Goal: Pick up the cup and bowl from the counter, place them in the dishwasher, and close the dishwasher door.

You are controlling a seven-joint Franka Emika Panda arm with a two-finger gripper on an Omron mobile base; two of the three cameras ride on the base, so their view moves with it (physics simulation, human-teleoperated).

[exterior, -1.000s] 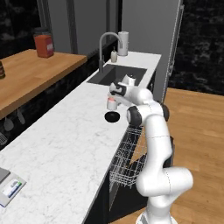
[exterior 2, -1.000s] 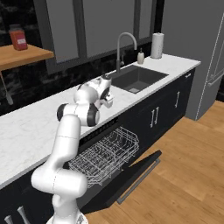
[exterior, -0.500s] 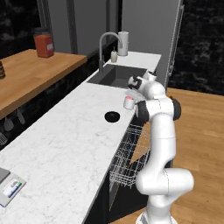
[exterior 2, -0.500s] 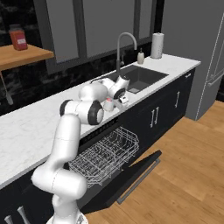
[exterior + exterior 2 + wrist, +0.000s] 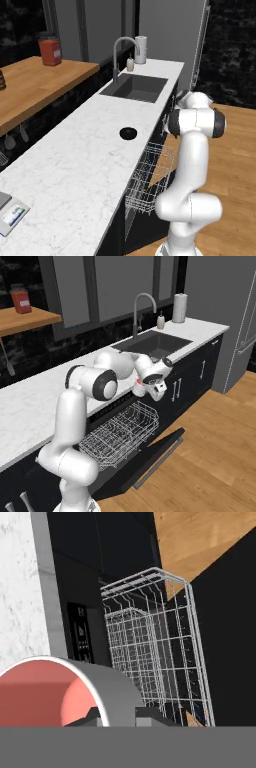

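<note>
My gripper (image 5: 145,390) is shut on the cup (image 5: 138,389), a small white cup with a red-pink top. It hangs just past the counter's (image 5: 35,401) front edge, above the dishwasher's pulled-out wire rack (image 5: 120,428). In the hand view the cup (image 5: 50,694) sits close at the lower left, and the rack (image 5: 155,652) lies beyond it. The black bowl (image 5: 128,133) rests on the counter (image 5: 75,165) near its front edge, left of my arm. The dishwasher door (image 5: 147,458) lies folded down and open.
A sink (image 5: 134,88) with a tall faucet (image 5: 119,55) is set in the far counter. A red canister (image 5: 50,49) stands on the wooden shelf (image 5: 35,82). Black cabinets (image 5: 197,368) lie right of the dishwasher, with wooden floor (image 5: 215,456) in front.
My arm has swung the cup from over the counter beside the bowl, out past the counter edge to above the open rack. The bowl has stayed put.
</note>
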